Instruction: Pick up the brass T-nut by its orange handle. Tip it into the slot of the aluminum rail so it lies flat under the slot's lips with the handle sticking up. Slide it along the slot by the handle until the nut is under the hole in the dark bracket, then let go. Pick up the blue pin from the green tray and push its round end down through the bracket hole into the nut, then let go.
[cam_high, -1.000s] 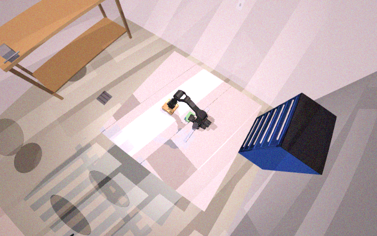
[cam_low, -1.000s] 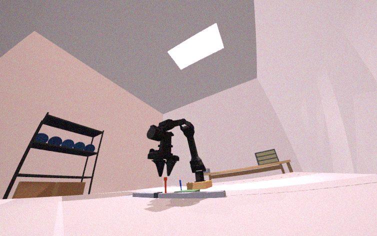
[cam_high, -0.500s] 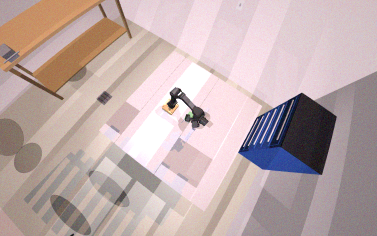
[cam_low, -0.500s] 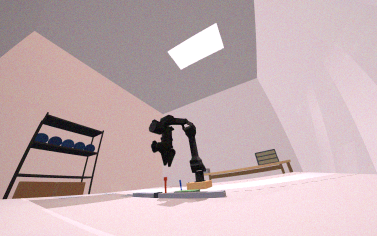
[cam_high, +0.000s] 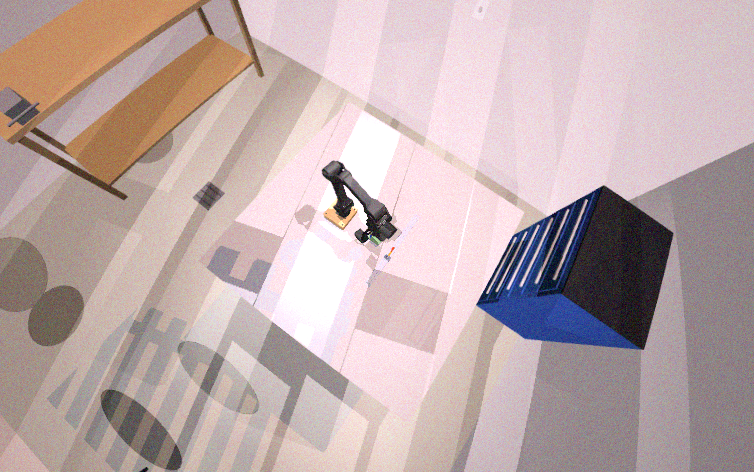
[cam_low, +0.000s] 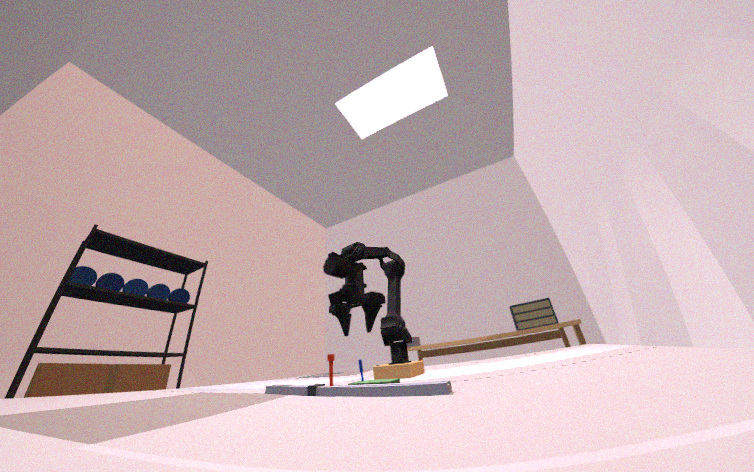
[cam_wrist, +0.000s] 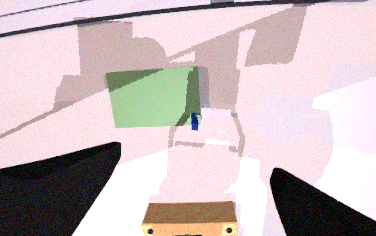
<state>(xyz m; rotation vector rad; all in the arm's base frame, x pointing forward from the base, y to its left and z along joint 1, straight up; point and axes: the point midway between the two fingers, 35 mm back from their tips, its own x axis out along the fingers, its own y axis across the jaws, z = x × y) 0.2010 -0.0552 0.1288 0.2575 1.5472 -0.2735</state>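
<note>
Blue pin (cam_low: 360, 370) (cam_wrist: 195, 121) stands in the green tray (cam_low: 383, 381) (cam_wrist: 150, 100); my gripper (cam_high: 373, 236) (cam_low: 357, 333) (cam_wrist: 198, 159), spread wide and empty, could tip it if lowered off-centre.

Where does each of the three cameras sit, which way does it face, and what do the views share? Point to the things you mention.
Top: high above, looking steeply down; whole arm (cam_high: 364, 195) (cam_low: 392, 292) shows.
Exterior: low, near table height, facing the rail (cam_high: 407, 224) (cam_low: 383, 389) with the arm behind; whole arm shows.
Wrist: on the arm, looking past two dark fingers.
Top and exterior share the orange handle (cam_high: 391, 252) (cam_low: 331, 370).
</note>
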